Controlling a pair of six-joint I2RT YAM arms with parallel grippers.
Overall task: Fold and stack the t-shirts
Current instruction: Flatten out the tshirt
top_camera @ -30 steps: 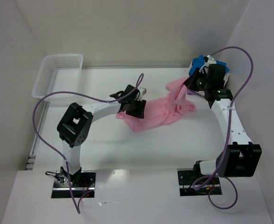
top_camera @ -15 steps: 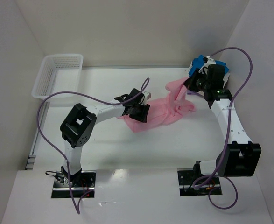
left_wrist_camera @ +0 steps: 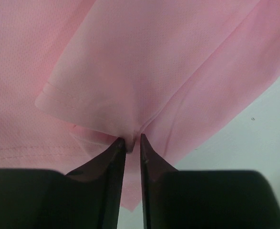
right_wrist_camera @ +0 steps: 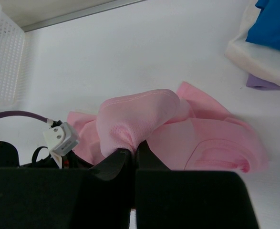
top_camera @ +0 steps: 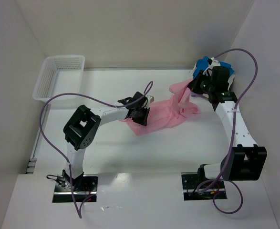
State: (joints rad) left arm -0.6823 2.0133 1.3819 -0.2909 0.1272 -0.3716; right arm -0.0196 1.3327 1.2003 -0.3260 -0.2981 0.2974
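In the top view, the pink t-shirt (top_camera: 166, 112) lies mid-table, strung between the arms. The left gripper (top_camera: 140, 116) is clamped on its near-left edge and the right gripper (top_camera: 195, 85) pinches its far-right end, just beside the blue t-shirt (top_camera: 204, 64) in the far right corner. If the arms pull unevenly, the cloth could probably slip from one pinch, or the right arm could drag that neighbouring heap along. The shirt looks bunched and twisted, nowhere flat. In the left wrist view, the jaws stand almost together on a small tuck of pink t-shirt (left_wrist_camera: 154, 62) beside a stitched hem. So slim a bite may let go under tension. The fabric is a fine, light mesh knit, its layers overlapping above the bare table (left_wrist_camera: 268, 129). In the right wrist view, the right gripper (right_wrist_camera: 134, 151) is closed on a raised hump of pink cloth. It seems to hold several layers, so a lift may bring up a wad rather than a clean edge. The blue shirt sits on the white t-shirt (right_wrist_camera: 254, 57) at upper right, apart from the pink; the basket (right_wrist_camera: 4, 52) stands far left.
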